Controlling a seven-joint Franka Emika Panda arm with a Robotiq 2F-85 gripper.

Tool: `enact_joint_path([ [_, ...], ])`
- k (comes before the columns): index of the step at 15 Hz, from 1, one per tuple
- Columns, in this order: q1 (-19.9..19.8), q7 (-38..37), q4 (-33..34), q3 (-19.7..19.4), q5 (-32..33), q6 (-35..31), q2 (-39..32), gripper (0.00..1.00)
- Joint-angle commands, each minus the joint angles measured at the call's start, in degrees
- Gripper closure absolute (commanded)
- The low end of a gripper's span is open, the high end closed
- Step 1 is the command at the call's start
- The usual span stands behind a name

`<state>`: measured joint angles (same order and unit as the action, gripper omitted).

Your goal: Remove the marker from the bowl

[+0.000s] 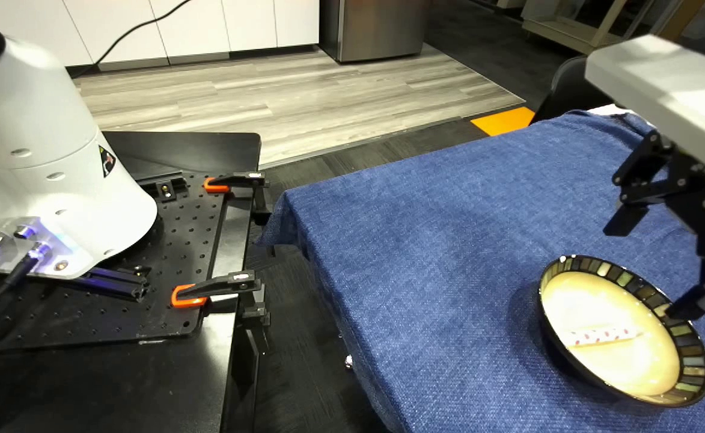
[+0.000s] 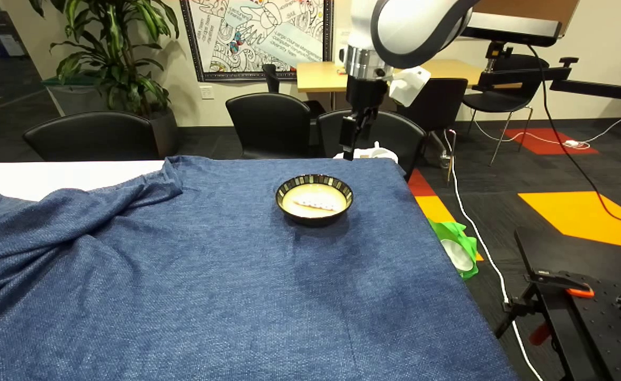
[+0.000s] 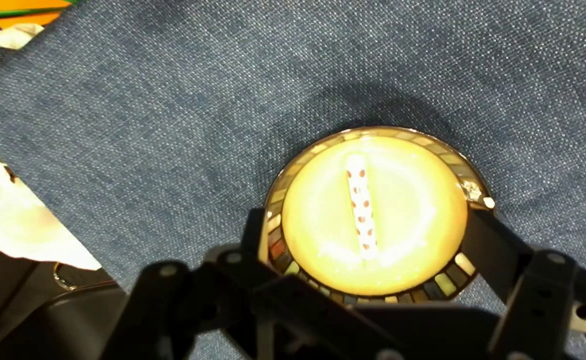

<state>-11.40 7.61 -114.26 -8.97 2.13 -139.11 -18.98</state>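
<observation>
The marker (image 1: pixel 601 337), a slim white stick with reddish spots, lies flat inside the bowl (image 1: pixel 627 278). The bowl is round, cream inside, with a dark patterned rim, and stands on the blue cloth. Both also show in an exterior view, the marker (image 2: pixel 316 205) in the bowl (image 2: pixel 314 180). In the wrist view the marker (image 3: pixel 361 207) runs roughly up and down the picture near the middle of the bowl (image 3: pixel 417 215). My gripper (image 1: pixel 654 264) is wide open and empty, above the bowl. In the wrist view its fingers (image 3: pixel 370 220) appear on either side of the marker, over the rim.
A blue cloth (image 2: pixel 209 286) covers the table, with raised folds (image 2: pixel 77 238) at one side. Black chairs (image 2: pixel 268 124) stand behind the table. A black mounting table (image 1: pixel 148 325) with orange clamps (image 1: pixel 189 296) carries the arm's base, with a gap to the cloth-covered table.
</observation>
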Motion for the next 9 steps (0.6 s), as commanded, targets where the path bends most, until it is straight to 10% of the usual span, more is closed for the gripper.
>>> enact_joint_path([
  [1, -0.26, 0.43, 3.84, 1.66, -1.73, -0.56, -5.81, 0.0],
  [9, -1.29, 2.63, 12.09, 3.87, -1.82, 0.11, -15.14, 0.0],
])
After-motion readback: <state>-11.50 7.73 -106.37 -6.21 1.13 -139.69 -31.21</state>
